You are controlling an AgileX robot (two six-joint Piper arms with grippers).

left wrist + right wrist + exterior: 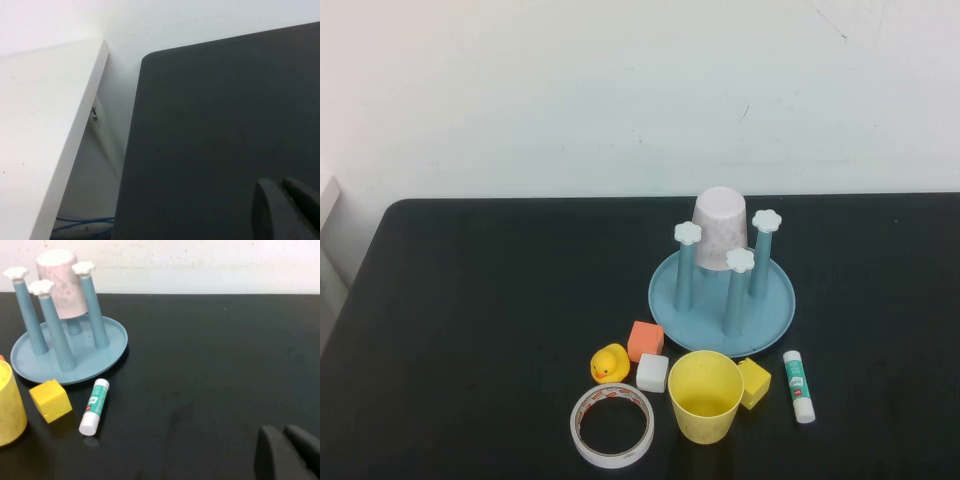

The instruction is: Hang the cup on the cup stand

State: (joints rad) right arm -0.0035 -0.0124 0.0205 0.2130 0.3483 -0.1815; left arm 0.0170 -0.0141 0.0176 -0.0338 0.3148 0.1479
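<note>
The yellow cup (705, 395) stands upright, mouth up, on the black table near the front edge, just in front of the cup stand; its edge also shows in the right wrist view (9, 405). The light blue cup stand (775, 310) has upright pegs with white flower caps, also seen in the right wrist view (107, 347). A pale pinkish-white cup (722, 228) sits upside down on its rear peg. Neither arm shows in the high view. My left gripper (279, 184) is shut and empty over the table's bare left corner. My right gripper (282, 431) is shut and empty, to the right of the stand.
Around the yellow cup lie a rubber duck (610, 363), an orange block (645, 340), a white block (652, 373), a yellow block (754, 382), a glue stick (798, 385) and a tape roll (612, 426). A white shelf (45, 125) stands beside the table's left edge.
</note>
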